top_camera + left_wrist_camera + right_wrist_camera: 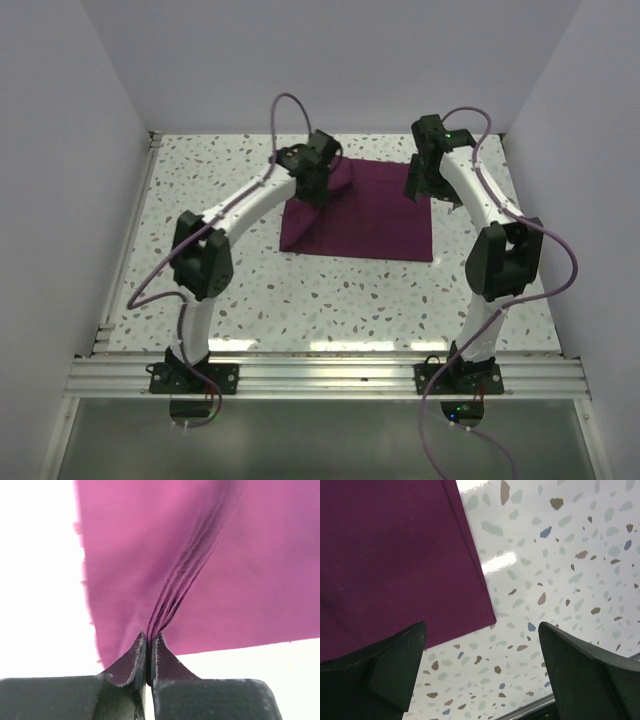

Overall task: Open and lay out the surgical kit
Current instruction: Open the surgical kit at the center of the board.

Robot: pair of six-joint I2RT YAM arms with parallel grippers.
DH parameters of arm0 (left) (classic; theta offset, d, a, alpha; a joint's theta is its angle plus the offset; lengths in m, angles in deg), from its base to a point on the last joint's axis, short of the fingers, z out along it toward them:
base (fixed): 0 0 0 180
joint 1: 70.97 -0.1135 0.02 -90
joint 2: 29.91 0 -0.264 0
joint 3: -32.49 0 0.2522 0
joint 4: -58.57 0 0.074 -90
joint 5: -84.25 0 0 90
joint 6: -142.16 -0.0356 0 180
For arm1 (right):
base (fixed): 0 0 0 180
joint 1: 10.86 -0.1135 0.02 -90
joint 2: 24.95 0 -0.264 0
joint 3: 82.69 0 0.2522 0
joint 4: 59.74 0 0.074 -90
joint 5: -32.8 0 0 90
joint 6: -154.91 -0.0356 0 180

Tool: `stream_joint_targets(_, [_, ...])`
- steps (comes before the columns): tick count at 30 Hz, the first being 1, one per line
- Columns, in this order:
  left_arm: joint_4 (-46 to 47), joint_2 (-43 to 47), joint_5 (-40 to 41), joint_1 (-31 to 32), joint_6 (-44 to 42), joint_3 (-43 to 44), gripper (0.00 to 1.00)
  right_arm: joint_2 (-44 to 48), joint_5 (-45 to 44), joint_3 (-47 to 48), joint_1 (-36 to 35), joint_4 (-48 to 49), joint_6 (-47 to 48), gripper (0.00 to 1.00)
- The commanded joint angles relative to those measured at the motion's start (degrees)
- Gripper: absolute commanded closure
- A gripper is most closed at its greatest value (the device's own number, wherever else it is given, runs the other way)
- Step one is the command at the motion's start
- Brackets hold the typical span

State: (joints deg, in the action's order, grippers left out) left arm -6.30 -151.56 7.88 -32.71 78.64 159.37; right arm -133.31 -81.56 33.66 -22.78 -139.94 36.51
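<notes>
I have the dark purple plum cloth wrap [365, 215] lying mostly flat as a rough square on the pale speckled terrazzo table [300, 300] that spreads out beneath it on every side. My left gripper [317, 188] sits over the cloth's near left corner, where the fabric is bunched and raised off the flat part. From the left wrist camera, that claw [148, 656] has its jaws pressed together with no gap between them, pinching a small fold of the plum fabric [240, 580]. Tight pleats fan away from the pinch across the cloth. My right gripper [427, 178] hangs over the cloth's near right corner. From the right wrist camera, its claw [481, 627] is spread wide with nothing between the jaws. One dark finger [395, 665] overlaps the cloth's [385, 555] edge and the other finger [585, 675] stands over bare speckled surface just off that corner. Neither finger touches the cloth or the surface below. The cloth's corner there lies flat, with a crisp, straight edge. Both white arms arch towards the cloth from its near side, trailing thin purple cables [285, 105]. A ribbed aluminium rail [330, 372] runs well clear of the cloth's near edge
</notes>
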Motion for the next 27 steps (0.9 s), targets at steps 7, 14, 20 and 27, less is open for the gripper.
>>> stream_joint_targets(7, [8.6,25.1,-2.7,-20.4,6.5,-30.9,0.91,-9.1,6.2,12.2,0.2,0.2,0.8,0.02])
stream_joint_targets(14, [9.7,29.6,-5.4,-24.2,7.5,-42.5,0.0,-16.9,10.5,20.1,0.3,4.0,3.3,0.02])
stream_joint_targets(20, [7.9,30.4,-3.9,-24.5,5.2,-40.9,0.01,-22.4,11.7,29.4,1.7,4.1,2.8,0.02])
stream_joint_targets(27, [6.8,30.7,-2.5,-24.6,3.9,-40.6,0.03,-28.1,13.8,34.8,4.5,5.0,1.4,0.02])
